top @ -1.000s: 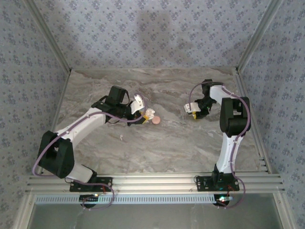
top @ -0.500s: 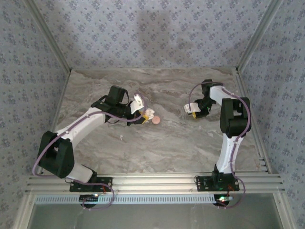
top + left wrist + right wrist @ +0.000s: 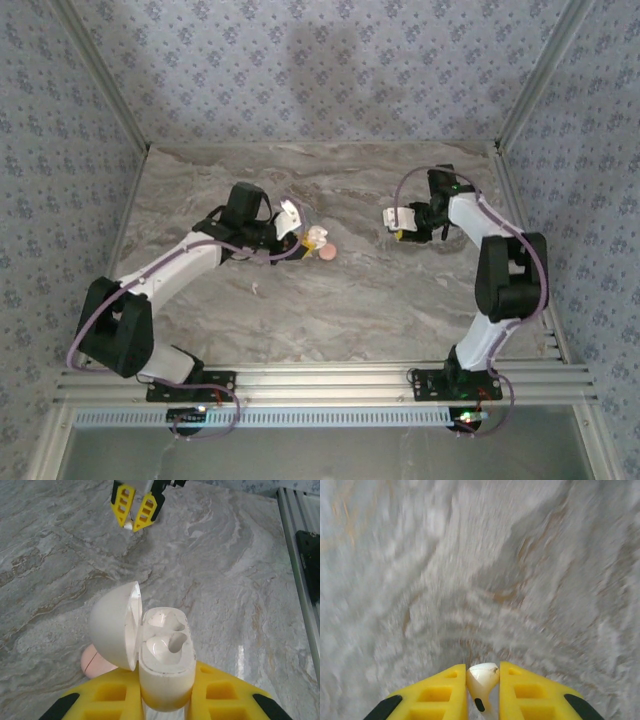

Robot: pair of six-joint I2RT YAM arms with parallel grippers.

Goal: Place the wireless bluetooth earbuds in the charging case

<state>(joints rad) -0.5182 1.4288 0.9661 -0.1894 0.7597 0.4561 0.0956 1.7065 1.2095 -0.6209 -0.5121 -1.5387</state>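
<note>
Left hand [image 3: 298, 240], centre-left of the top view, clamps the lid-open charging case [image 3: 165, 655]. Right hand [image 3: 399, 234], centre-right, pinches one earbud [image 3: 482, 675]. Bare counter [image 3: 360, 300] separates them. A pink puck [image 3: 327, 254] lies beside the case.

A bare stretch of marble table [image 3: 370, 300] lay between the right gripper [image 3: 132, 524], earbud [image 3: 482, 672] pinched in it, and the open charging case [image 3: 166, 675], with nothing in the path. The case's raised lid [image 3: 115, 625] walled one side of its mouth, the left gripper [image 3: 166, 702] clamped its base, and a pink puck [image 3: 328, 254] lay just beside it; above, the mouth stood clear.
</note>
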